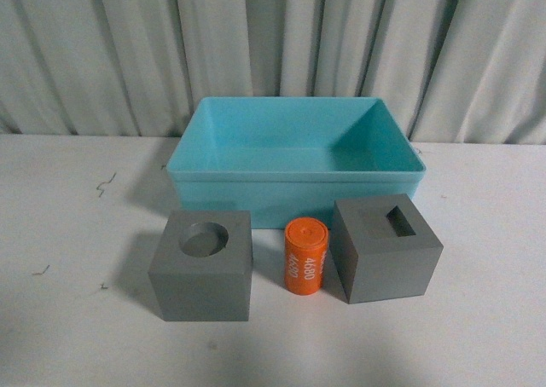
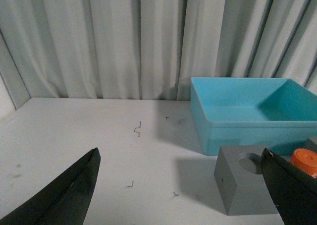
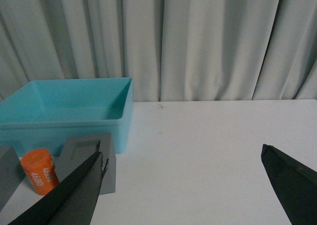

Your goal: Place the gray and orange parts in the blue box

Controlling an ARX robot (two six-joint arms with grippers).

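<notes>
Three parts wait in a row before the box (image 1: 256,201); both pincers hang spread wide and hold nothing.

The box stands on the tabletop (image 1: 68,251) close to the curtain (image 1: 128,46), open side up, with none of the parts in it yet. Just in front of its near wall, left to right in the front view, sit the round-recess cube (image 1: 202,272), the upright orange cylinder (image 1: 304,257) and the slot cube (image 1: 388,259). Each is apart from its neighbours, likely so that fingers can close around one at a time. The left pincer (image 2: 179,158) has the round-recess cube nearest it, and the right pincer (image 3: 182,154) has the slot cube, which suggests each arm takes the part on its own side.
</notes>
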